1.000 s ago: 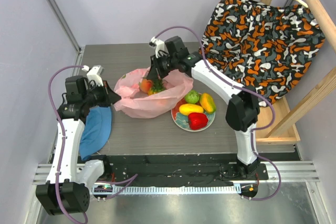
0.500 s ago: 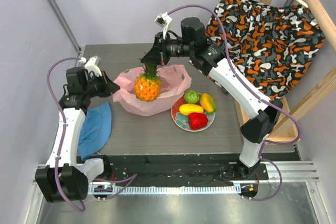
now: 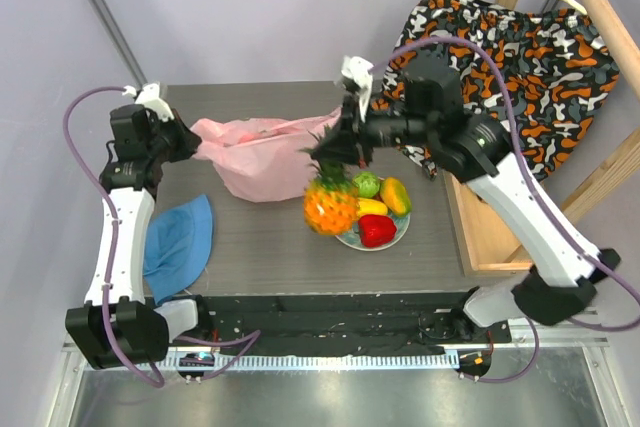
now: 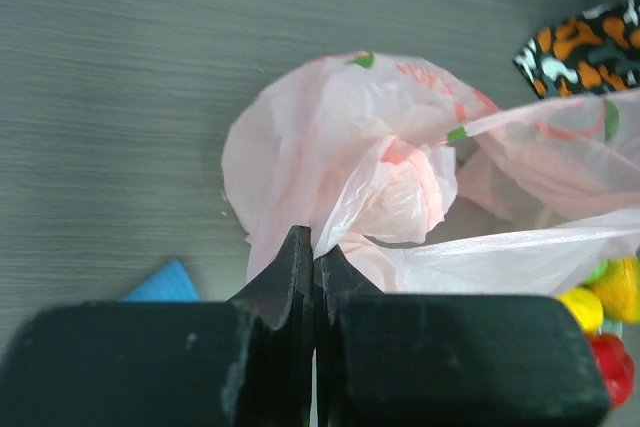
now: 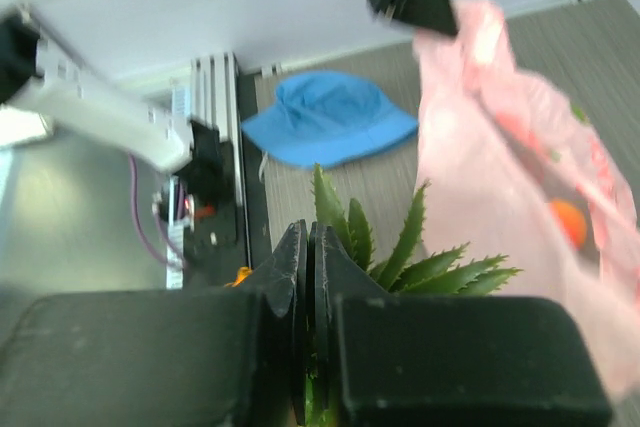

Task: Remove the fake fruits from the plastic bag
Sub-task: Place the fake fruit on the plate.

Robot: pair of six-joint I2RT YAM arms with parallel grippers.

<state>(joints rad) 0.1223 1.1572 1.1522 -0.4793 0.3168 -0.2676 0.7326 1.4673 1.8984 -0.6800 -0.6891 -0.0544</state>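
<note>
The pineapple [image 3: 331, 206] was gripped by its crown in the right claw [image 3: 328, 151], and the bag [image 3: 255, 157] was pinched in the left claw [image 3: 190, 146]. Slow lowering onto the plate [image 3: 399, 236] was advised.

The pink, translucent plastic bag [image 3: 258, 159] sits crumpled mid-table [image 3: 250, 237], with its left end lifted off the surface and one edge stretched taut toward the right. The pineapple [image 3: 331, 207], orange-yellow with a green crown uppermost, hangs in the air clear of the bag, over the plate's [image 3: 352, 243] left rim. The green apple [image 3: 366, 185], orange mango [image 3: 396, 195], yellow piece [image 3: 373, 207] and red piece [image 3: 378, 231] lie huddled on that plate.
</note>
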